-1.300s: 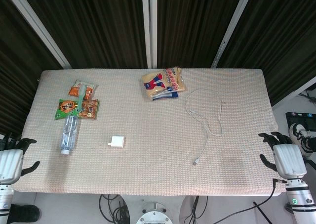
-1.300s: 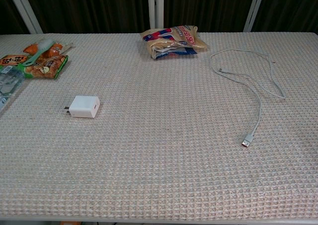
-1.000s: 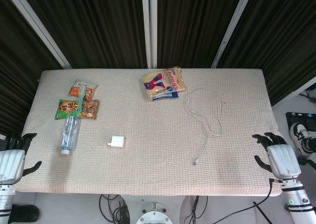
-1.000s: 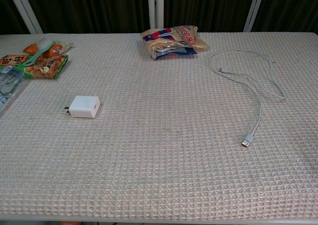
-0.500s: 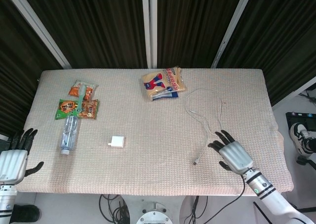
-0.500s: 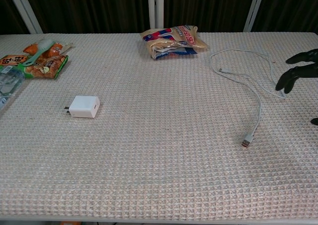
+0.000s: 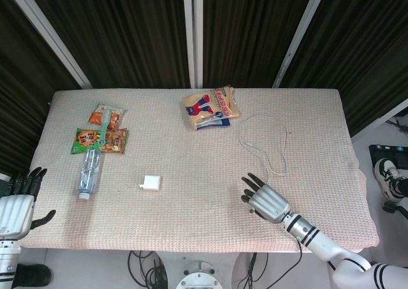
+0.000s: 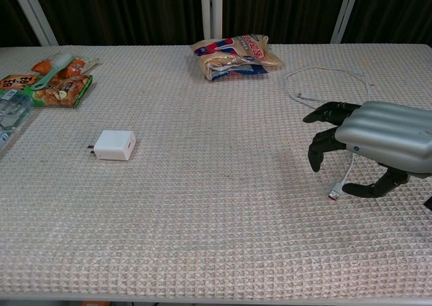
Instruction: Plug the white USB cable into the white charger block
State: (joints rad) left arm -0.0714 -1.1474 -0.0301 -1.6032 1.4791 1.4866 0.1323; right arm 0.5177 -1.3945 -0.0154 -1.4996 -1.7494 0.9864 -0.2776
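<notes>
The white charger block (image 7: 151, 182) (image 8: 115, 144) lies flat left of the table's middle, prongs to the left. The white USB cable (image 7: 241, 134) (image 8: 322, 68) loops on the right half, and its plug end (image 8: 335, 194) rests on the cloth. My right hand (image 7: 264, 200) (image 8: 378, 140) hovers over the cable's lower stretch, fingers apart and curved down on both sides of the plug, holding nothing. My left hand (image 7: 16, 203) is off the table's front left corner with its fingers apart and nothing in it. It shows in the head view only.
A snack bag (image 7: 211, 107) (image 8: 235, 55) lies at the back centre. Green and orange snack packets (image 7: 102, 136) (image 8: 57, 83) and a water bottle (image 7: 88, 173) lie at the left. The woven table cloth (image 7: 191, 219) covers the whole top.
My right hand has swept from the table's right edge leftward and now hangs over the cable's plug end. The left hand has barely shifted. Charger and cable lie as before.
</notes>
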